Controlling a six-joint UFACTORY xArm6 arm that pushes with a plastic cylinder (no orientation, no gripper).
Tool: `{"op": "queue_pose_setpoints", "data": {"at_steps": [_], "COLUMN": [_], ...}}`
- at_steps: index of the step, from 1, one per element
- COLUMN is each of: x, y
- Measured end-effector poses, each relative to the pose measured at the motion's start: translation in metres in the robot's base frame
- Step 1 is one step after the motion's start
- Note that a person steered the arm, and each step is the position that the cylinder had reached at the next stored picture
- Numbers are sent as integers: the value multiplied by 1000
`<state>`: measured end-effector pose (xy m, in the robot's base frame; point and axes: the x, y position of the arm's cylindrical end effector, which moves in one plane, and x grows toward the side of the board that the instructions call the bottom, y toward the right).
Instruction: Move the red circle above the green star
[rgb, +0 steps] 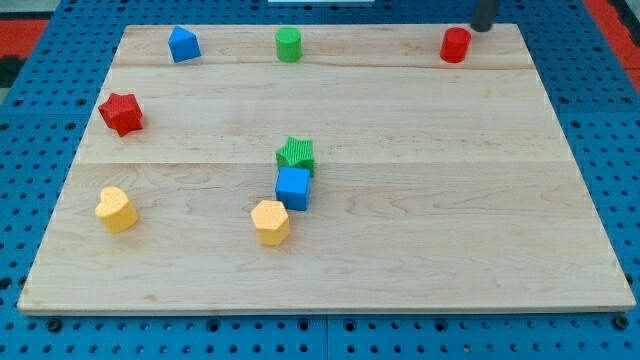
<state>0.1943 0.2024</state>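
The red circle (455, 45) stands near the board's top right corner. The green star (296, 153) sits near the board's middle, far to the lower left of the red circle. My tip (481, 27) is at the view's top edge, just up and right of the red circle, a small gap apart from it. Only the rod's lower end shows.
A blue cube (293, 188) touches the green star from below, with a yellow hexagon (270, 221) just under it. A green circle (288, 44) and a blue block (183, 45) stand along the top. A red star (121, 113) and a yellow heart (116, 209) are at the left.
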Motion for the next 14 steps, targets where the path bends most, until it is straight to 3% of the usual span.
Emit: {"op": "queue_pose_setpoints", "data": {"at_steps": [2, 3, 4, 6, 7, 8, 10, 11, 12, 13, 14], "x": [56, 3, 7, 65, 23, 37, 101, 69, 89, 120, 120], "y": [-112, -32, 22, -108, -63, -9, -160, -130, -83, -86, -153]}}
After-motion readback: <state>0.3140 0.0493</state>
